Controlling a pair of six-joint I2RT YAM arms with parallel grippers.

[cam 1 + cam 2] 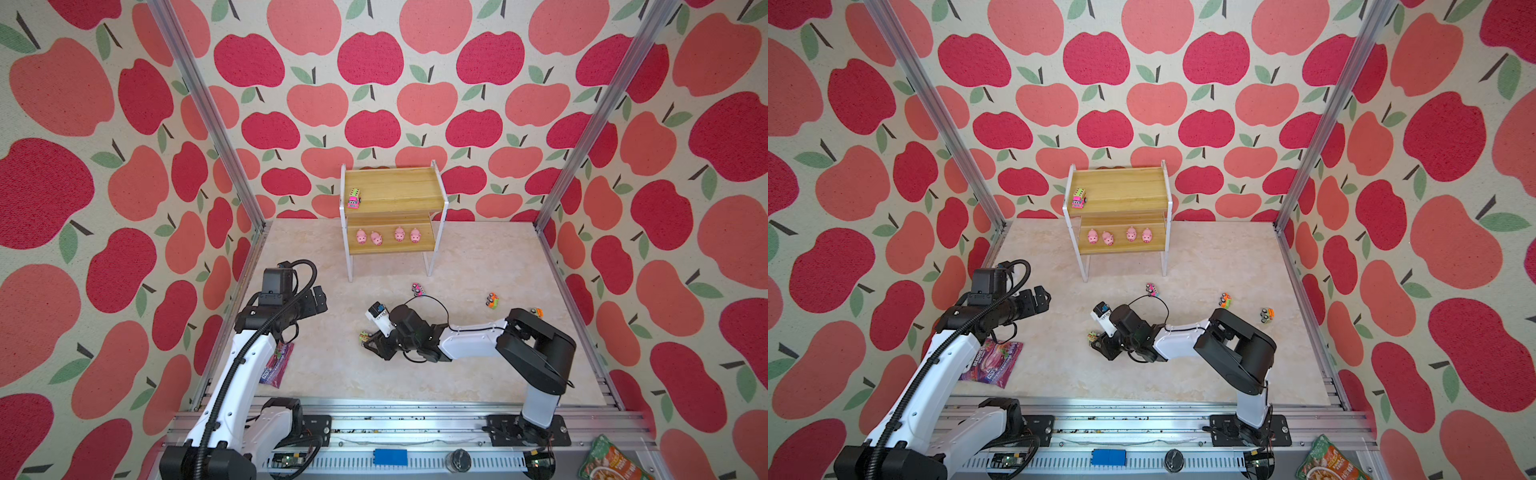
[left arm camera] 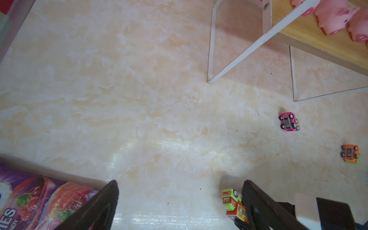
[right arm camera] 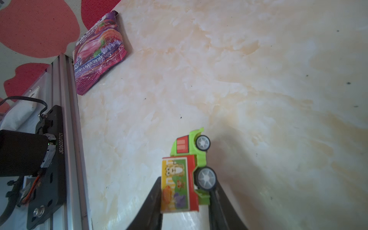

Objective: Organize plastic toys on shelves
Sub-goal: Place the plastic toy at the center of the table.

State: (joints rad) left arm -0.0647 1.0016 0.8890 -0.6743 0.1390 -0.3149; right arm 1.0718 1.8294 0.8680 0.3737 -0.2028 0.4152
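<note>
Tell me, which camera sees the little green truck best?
The right wrist view. The green truck fills the middle there, gripped in the right pincer, with wheels and sticker clear. The left wrist view catches it smaller and partly hidden. In both top views it is just a tiny speck.

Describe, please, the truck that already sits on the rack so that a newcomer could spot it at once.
Find the wooden rack at the back wall. On its top board, near the front left corner, stands a tiny truck. It has a pink cab and yellow-green box, and is the only toy up there; the lower board holds only pigs.
</note>
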